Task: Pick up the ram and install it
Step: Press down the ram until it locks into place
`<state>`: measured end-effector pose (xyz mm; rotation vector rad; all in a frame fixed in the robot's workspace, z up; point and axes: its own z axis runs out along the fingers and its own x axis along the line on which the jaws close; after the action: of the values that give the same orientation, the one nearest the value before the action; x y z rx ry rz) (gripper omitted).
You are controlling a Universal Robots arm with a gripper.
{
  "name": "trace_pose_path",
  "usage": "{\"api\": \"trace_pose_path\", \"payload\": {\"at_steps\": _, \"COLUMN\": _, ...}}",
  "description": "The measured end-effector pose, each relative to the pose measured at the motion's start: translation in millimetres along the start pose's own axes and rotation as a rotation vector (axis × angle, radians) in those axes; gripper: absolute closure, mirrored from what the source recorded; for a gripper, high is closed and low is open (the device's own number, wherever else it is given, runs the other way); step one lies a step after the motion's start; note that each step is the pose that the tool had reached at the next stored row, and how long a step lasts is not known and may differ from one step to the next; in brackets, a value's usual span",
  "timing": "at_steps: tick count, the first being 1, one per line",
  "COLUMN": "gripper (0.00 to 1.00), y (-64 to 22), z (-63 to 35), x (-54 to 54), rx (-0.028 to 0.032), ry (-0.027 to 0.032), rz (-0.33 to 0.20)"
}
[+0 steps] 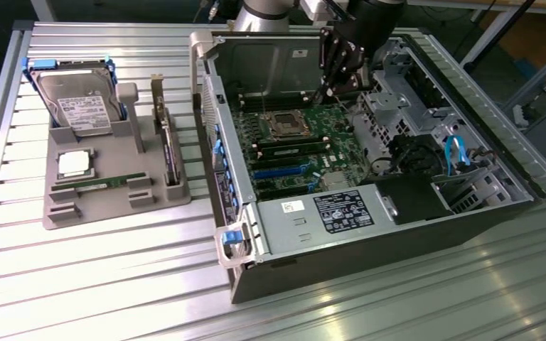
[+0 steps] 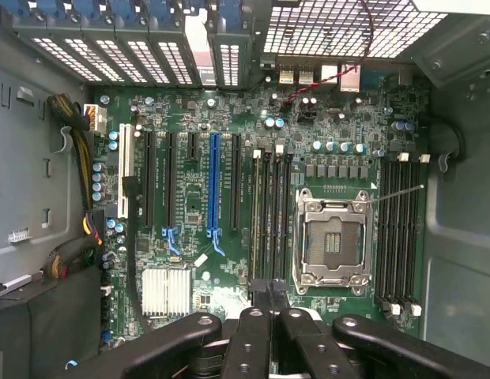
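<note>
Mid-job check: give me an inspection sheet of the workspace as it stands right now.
Surface: slatted metal table carrying a grey parts tray and an open computer case.
Job's things: one ram lies flat in the tray; memory slots sit beside the CPU socket.
Clutter: hard drive, CPU chip, expansion card, all in the tray.
Grippers: gripper shut, above the motherboard by the slots; a held ram cannot be confirmed.
Cables: blue cables; yellow-black bundle.
Surroundings: frame struts behind the table.
</note>
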<state>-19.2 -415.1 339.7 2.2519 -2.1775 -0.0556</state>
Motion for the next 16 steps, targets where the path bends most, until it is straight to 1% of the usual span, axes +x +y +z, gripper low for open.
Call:
{"api": "trace_pose_path", "payload": {"at_steps": 9, "gripper": 0.9, "y": 0.0, "z": 0.0, "x": 0.0, "rx": 0.0, "ry": 0.0, "rz": 0.0}}
{"api": "trace_pose_path", "payload": {"at_steps": 10, "gripper": 0.9, "y": 0.1, "z": 0.0, "x": 0.0, "rx": 0.0002, "ry": -0.0005, "rz": 0.007}}
{"api": "trace_pose_path", "payload": {"at_steps": 12, "gripper": 0.9, "y": 0.1, "z": 0.0, "x": 0.0, "rx": 0.0008, "ry": -0.0015, "rz": 0.041}}
{"api": "trace_pose_path", "payload": {"at_steps": 16, "gripper": 0.9, "y": 0.1, "z": 0.2, "x": 0.0, "rx": 0.0018, "ry": -0.0029, "rz": 0.09}}
